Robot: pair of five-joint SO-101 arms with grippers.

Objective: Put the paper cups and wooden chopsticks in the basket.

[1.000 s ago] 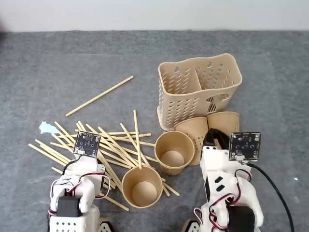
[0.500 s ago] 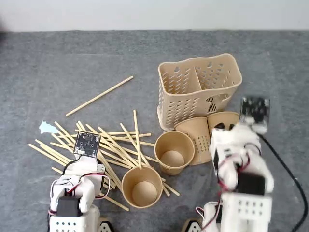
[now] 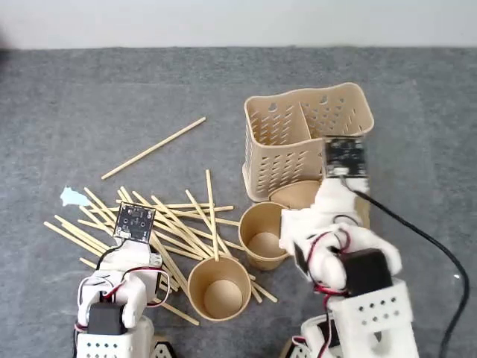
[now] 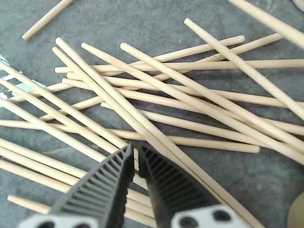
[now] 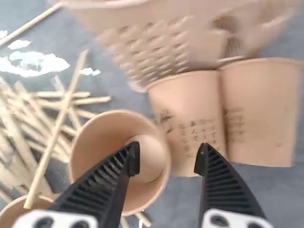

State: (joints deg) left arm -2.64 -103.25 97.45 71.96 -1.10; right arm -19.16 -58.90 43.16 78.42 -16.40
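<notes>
A beige slotted basket stands at the back right of the grey mat. Two paper cups stand upright, one in front of the basket and one nearer me. Two more cups lie on their sides against the basket's foot. My right gripper hangs open above the lying cup and the rim of the upright cup. Wooden chopsticks lie heaped at the left. My left gripper is shut just above the heap, holding nothing.
One chopstick lies apart, slanting toward the back centre. A small blue scrap sits at the heap's left edge. The right arm covers part of the lying cups. Bare mat lies at the back left and far right.
My right arm has moved a little to the left, still over the lying cups by the basket. The left arm has not moved.
</notes>
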